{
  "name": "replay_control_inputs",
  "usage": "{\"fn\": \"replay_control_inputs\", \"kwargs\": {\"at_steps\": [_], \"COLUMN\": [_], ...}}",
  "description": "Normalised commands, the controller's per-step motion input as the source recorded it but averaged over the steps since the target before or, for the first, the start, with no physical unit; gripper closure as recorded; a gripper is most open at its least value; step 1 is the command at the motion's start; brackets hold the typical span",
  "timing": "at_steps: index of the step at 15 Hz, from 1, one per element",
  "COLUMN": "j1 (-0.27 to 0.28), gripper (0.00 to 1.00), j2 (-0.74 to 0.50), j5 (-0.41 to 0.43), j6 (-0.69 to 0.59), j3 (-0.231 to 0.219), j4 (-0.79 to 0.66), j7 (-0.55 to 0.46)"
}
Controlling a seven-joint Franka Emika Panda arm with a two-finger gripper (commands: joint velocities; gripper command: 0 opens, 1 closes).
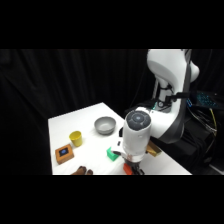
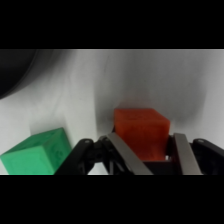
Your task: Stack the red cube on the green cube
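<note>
Two cubes in play: the red cube (image 2: pixel 140 131) and the green cube (image 2: pixel 37 152), both on the white tabletop (image 2: pixel 150 80), near each other but apart.
Red cube position: between the two fingers (image 2: pixel 127 155) of the gripper (image 2: pixel 152 157) in the wrist view; in the side view only an orange-red sliver (image 1: pixel 128 169) shows beneath the arm.
Green cube position: just beside the gripper (image 1: pixel 132 162), partly hidden by it (image 1: pixel 113 154).
Gripper state: fingers apart, flanking the red cube; contact with its faces cannot be confirmed.
Step in hand: grasp of the red cube, apparently not yet completed.
Next move: close on the red cube, lift clear, shift over the green cube, lower squarely.
Bystanders: grey bowl (image 1: pixel 105 125), yellow cup (image 1: pixel 75 138), brown block (image 1: pixel 64 153).
</note>
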Motion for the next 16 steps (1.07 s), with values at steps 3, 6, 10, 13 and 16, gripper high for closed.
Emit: {"fn": "replay_control_inputs", "kwargs": {"at_steps": [3,6,10,13,16], "j1": [0.06,0.07,0.034,-0.033,-0.078], "gripper": [0.74,0.75,0.75,0.75,0.75], "j2": [-0.24,-0.43,-0.48,-0.39,-0.3], "j5": [0.105,0.081,0.041,-0.011,-0.058], "j6": [-0.1,-0.16,-0.26,-0.23,-0.14], "j3": [-0.016,-0.008,0.012,0.036,0.048], "j4": [-0.19,-0.31,-0.26,-0.15,-0.1], "j7": [-0.12,-0.1,-0.09,-0.1,-0.11]}}
